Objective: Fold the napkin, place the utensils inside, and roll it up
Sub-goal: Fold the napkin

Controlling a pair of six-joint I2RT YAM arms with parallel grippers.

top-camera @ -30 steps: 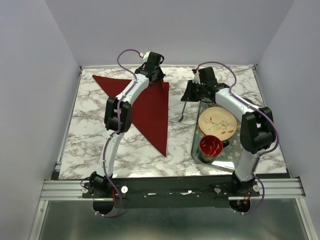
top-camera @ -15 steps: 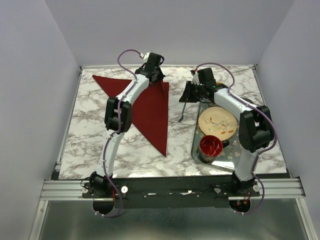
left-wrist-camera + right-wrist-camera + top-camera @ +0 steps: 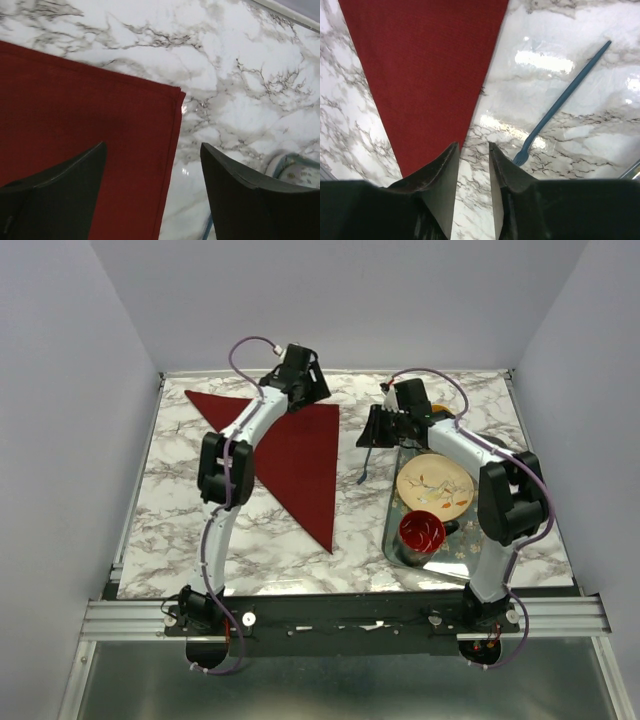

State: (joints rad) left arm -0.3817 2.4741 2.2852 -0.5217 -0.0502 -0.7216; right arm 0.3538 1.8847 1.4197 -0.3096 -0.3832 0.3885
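Status: the dark red soft cloth napkin lies flat on the white marble tabletop, folded into a triangle. Its wide edge runs along the upper left of the overhead view and its tip points to lower centre. The left wrist view shows a doubled corner, so the fold step looks done. The slim blue plastic fork lies on bare marble just right of the napkin, apart from it and not on the cloth, so placing and rolling are both left. The left hand is over the napkin's upper right corner, jaws wide, nothing in them. The right hand hovers at upper centre-right near the fork with only a narrow gap between its jaws, empty. In its own wrist view the fork lies right of the fingers, not between them. A cream patterned plate and a red mug sit at right, not involved. My read: roughly a third done, fork pickup next.
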